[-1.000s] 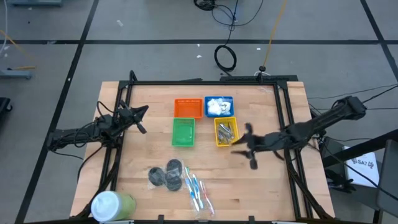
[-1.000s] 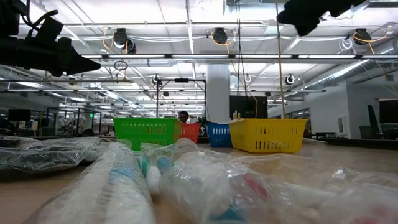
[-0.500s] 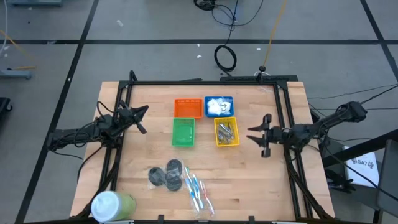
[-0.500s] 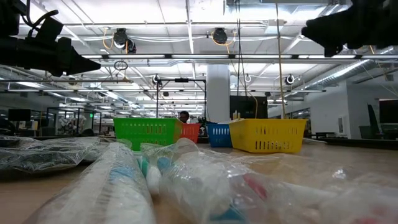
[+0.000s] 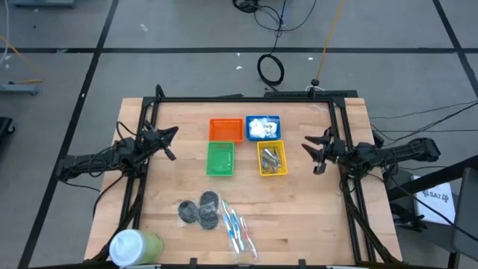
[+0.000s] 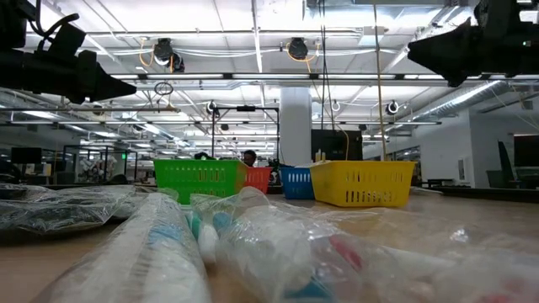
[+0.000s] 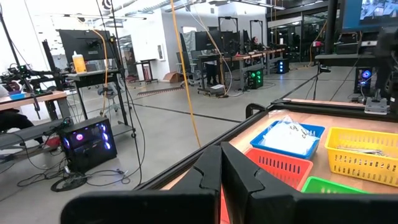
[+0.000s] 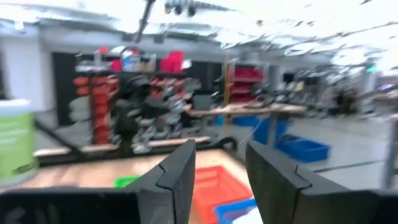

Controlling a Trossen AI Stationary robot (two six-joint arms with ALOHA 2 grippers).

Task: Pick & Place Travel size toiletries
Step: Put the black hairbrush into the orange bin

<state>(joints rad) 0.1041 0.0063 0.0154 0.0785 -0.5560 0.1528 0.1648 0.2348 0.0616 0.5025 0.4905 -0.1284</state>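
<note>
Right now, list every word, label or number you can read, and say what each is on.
"SA7", not certain: on the white sheet at the high view's right edge; the rest of it is too small to read.
White packets in the blue basket: dark print, too small to read.
Tub with green label: blurred, unreadable.

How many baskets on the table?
4: orange basket, blue basket beside it, green basket and yellow basket in the row nearer the toothbrushes.
</note>
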